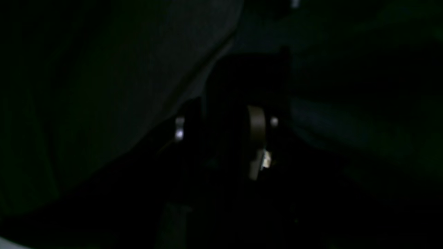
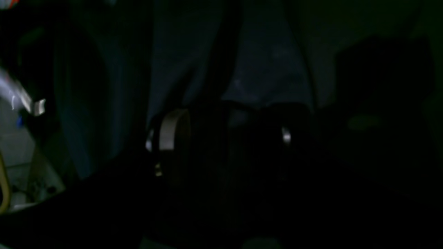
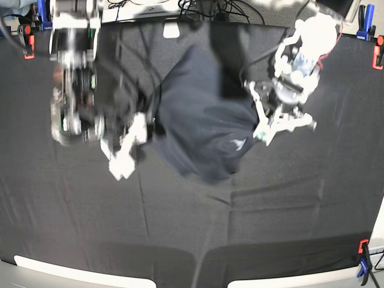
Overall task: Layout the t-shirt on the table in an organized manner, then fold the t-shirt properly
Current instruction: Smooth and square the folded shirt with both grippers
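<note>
The dark navy t-shirt (image 3: 201, 117) is bunched and stretched between my two grippers over the middle of the black table (image 3: 72, 228); a small white mark shows near its lower right. My right gripper (image 3: 146, 127) is part open at its left edge. My left gripper (image 3: 259, 129) is part open at its right edge. The left wrist view is very dark: the gripper (image 1: 225, 124) sits against folds of the t-shirt (image 1: 138, 69). The right wrist view is also dark: the gripper (image 2: 225, 135) has the t-shirt (image 2: 270, 65) hanging past it.
Red clamps (image 3: 27, 33) (image 3: 378, 57) and blue clamps (image 3: 364, 13) (image 3: 362, 264) sit at the table's edges. Cables (image 3: 210, 7) and a white tag (image 3: 171, 30) lie at the back edge. A pale rim (image 3: 60, 267) runs along the front.
</note>
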Available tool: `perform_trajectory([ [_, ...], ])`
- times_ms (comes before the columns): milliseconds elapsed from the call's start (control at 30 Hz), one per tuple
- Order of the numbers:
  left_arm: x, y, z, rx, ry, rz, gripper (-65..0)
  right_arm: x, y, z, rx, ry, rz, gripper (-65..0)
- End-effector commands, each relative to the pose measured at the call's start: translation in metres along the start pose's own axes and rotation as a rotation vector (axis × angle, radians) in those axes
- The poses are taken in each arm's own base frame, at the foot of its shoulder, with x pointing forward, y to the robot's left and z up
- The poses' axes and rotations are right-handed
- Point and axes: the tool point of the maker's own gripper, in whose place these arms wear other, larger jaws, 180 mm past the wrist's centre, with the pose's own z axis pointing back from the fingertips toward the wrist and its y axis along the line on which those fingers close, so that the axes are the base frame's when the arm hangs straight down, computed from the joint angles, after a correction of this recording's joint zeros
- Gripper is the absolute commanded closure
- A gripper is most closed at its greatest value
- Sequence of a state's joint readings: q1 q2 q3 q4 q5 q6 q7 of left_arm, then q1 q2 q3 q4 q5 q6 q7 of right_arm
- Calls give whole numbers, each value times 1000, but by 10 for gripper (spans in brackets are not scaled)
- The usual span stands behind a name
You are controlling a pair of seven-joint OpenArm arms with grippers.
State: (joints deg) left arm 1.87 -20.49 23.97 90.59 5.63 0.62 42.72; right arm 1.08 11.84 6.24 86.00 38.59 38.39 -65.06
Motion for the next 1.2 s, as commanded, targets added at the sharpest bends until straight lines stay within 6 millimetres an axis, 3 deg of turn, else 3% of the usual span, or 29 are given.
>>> perform_trajectory([
  [0,7,10,-2,21,-7,-7,-181,9,7,7,12,-37,50,-309],
  [233,43,26,-8,13,-71,-56,-181,-7,60,24,120,-108,53,-309],
  [367,56,29,-8,-3,-94,-46,-181,-15,74,26,143,-113,41,-309],
  [533,51,17,-8,-71,-66,-44,-181,-19,83,22,164,-120,15,-309],
  [733,54,16,-8,-83,-72,-59,-181,-4,102,17,203,-179,6,-309],
  [900,58,20,-8,-74,-72,-61,-181,-4,97,19,146,-157,51,-309],
  [1033,55,21,-5,-79,-31,-55,-181,-11,72,26,15,-105,88,-309],
  [1167,56,10,4,-138,-5,-46,-181,-6,46,46,-108,-120,100,-309],
])
